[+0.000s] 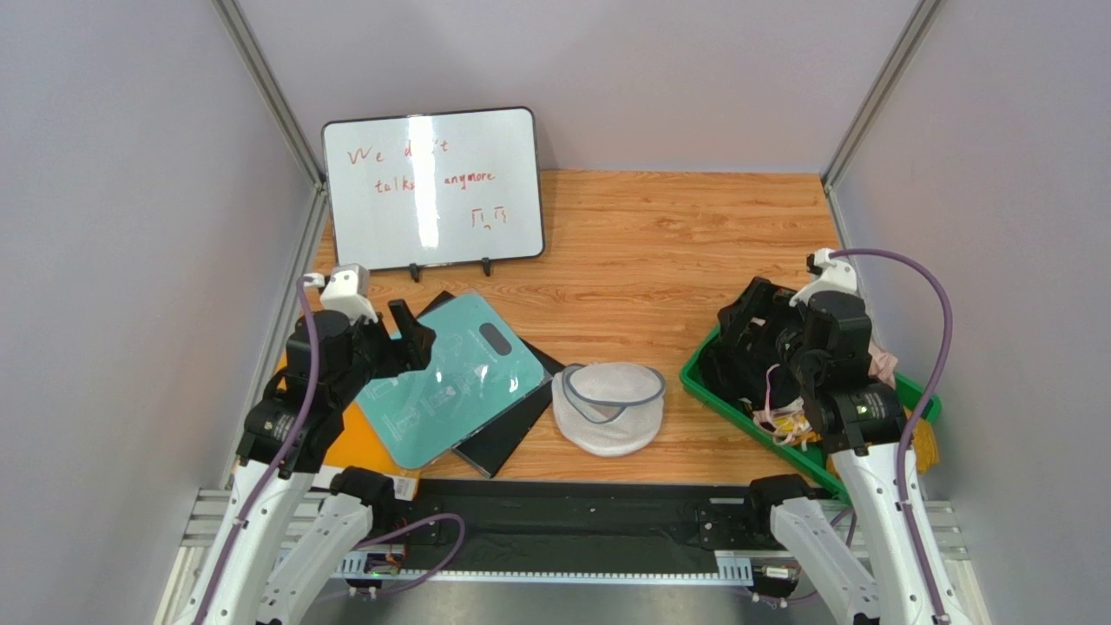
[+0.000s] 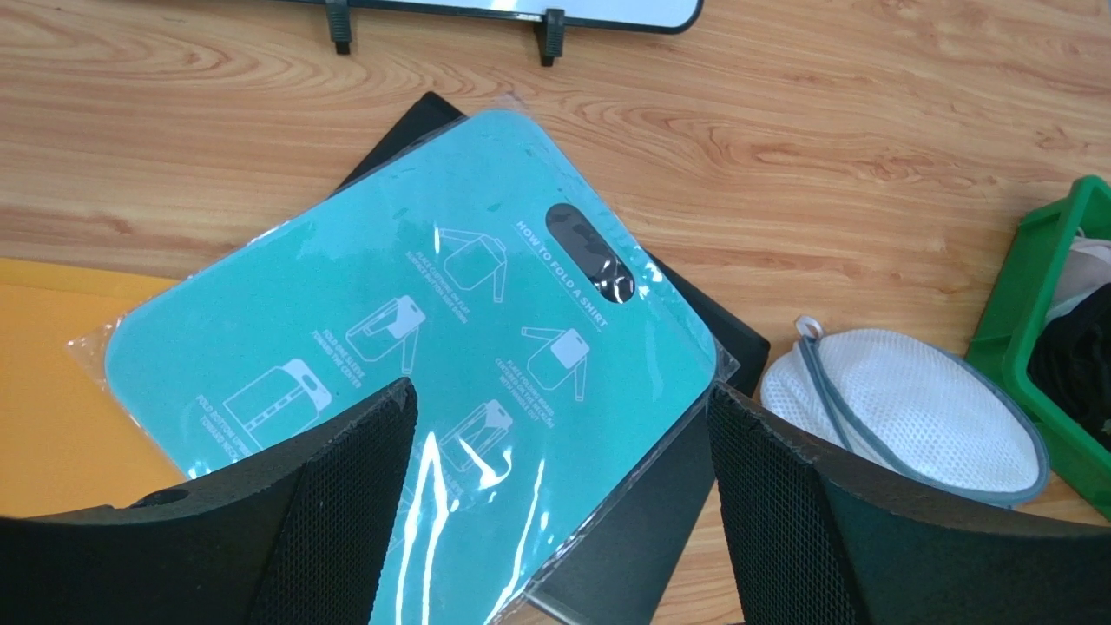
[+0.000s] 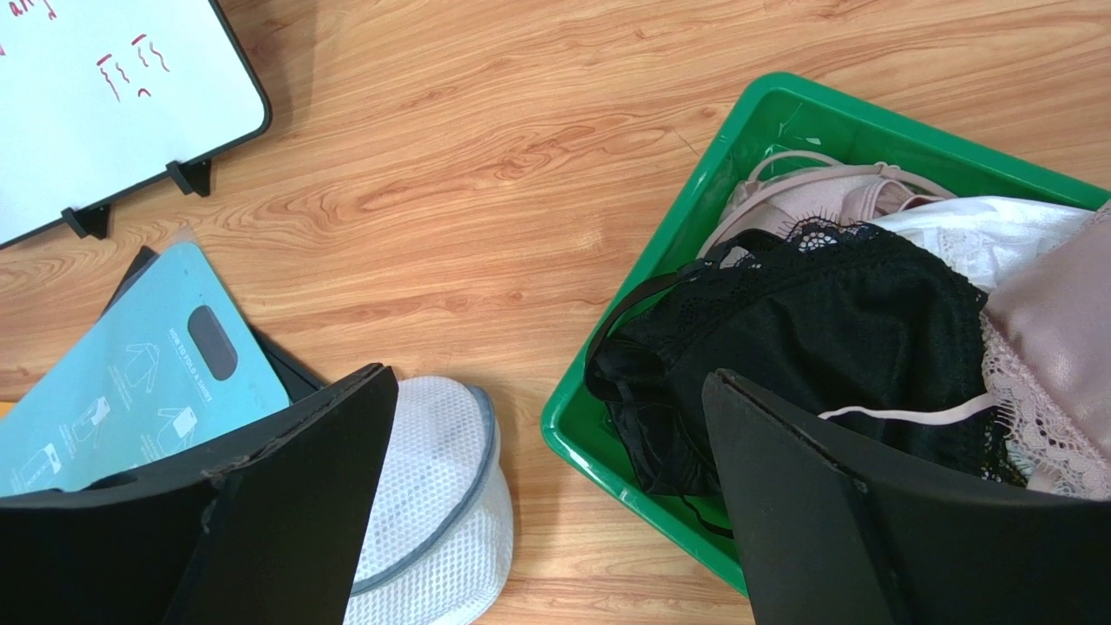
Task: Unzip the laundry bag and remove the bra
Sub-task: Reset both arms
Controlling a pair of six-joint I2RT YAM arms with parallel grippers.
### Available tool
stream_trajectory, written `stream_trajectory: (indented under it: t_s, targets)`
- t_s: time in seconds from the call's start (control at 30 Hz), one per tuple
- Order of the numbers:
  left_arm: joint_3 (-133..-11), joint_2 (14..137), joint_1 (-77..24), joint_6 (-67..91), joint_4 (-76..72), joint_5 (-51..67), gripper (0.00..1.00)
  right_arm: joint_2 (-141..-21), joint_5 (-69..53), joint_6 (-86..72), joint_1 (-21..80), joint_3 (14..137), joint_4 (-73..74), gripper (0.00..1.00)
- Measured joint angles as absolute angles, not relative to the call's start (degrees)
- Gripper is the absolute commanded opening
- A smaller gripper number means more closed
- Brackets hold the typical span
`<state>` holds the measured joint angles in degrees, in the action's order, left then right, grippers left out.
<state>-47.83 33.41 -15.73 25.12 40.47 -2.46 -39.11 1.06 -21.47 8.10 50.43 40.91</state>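
The laundry bag (image 1: 609, 406), a round white mesh pouch with a grey-blue zip rim, stands on the table between my arms. From above its rim gapes, with the lid flap sagging inside, and no pink shows through the mesh (image 2: 913, 397) (image 3: 430, 508). A pinkish-beige garment with thin straps, apparently the bra (image 3: 841, 195), lies in the far corner of the green bin (image 3: 613, 443). My left gripper (image 1: 407, 332) (image 2: 561, 388) hangs open and empty over a teal board, left of the bag. My right gripper (image 1: 750, 319) (image 3: 549, 375) is open and empty over the left part of the bin.
The green bin (image 1: 704, 384) at the right also holds a black lace garment (image 3: 835, 313) and a white cloth (image 3: 991, 228). The teal folding board (image 1: 450, 378) lies on a black board (image 2: 652, 547), with an orange sheet (image 2: 52, 391) beside it. A whiteboard (image 1: 433, 189) stands at the back.
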Motion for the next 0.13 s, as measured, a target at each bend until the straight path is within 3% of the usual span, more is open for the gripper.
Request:
stream_trajectory:
  t_s: [0.13]
  targets:
    - [-47.83, 33.34, -15.73, 24.73, 41.10, -2.44, 0.89, -39.11, 1.19, -21.10, 8.10, 50.43, 41.12, 0.95]
